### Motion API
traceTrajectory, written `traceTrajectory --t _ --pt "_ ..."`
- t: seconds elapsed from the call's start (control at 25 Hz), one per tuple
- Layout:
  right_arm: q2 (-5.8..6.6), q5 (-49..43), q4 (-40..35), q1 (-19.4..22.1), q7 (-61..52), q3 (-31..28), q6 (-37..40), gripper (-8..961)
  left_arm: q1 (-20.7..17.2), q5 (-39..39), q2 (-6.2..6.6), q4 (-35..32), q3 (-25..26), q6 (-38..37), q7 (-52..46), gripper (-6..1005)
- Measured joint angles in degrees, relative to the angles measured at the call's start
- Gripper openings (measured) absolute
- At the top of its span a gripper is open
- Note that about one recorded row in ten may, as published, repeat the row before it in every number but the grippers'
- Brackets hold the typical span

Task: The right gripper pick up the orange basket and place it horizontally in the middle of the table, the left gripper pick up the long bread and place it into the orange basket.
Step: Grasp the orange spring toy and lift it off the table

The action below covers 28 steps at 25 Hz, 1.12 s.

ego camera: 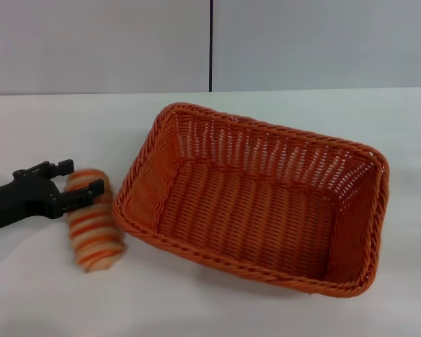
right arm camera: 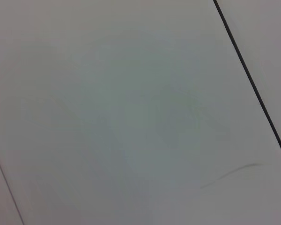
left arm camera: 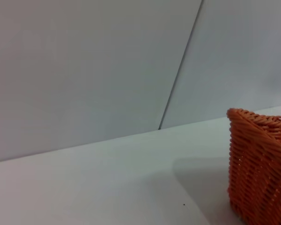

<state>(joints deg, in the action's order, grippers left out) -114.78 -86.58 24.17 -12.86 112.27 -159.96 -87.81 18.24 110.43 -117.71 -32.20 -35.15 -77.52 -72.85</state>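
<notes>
The orange basket stands on the white table, in the middle and reaching to the right, its long side slightly skewed; nothing lies in it. Left of it the long bread, cream with orange stripes, rests on the table close to the basket's near left corner. My left gripper comes in from the left and sits over the bread's far end, open, one finger beyond that end and the other across the roll. One basket corner shows in the left wrist view. The right gripper is out of view.
A grey wall with a dark vertical seam runs behind the table's far edge. The right wrist view holds only a plain grey surface with a dark seam. Bare tabletop lies in front of the basket and the bread.
</notes>
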Motion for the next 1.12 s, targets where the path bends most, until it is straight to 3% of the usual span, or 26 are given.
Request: traceTrajectory --t 0.8,1.12 --pt "-0.19 -0.1 -0.1 -0.7 0.1 0.1 0.8 541 0.6 2.1 -0.11 0.2 -0.7 0.3 0.0 813" --pt "-0.29 -0.1 -0.2 -0.7 0.1 0.1 1.3 541 0.7 1.7 -0.15 0.2 -0.7 0.1 0.0 646"
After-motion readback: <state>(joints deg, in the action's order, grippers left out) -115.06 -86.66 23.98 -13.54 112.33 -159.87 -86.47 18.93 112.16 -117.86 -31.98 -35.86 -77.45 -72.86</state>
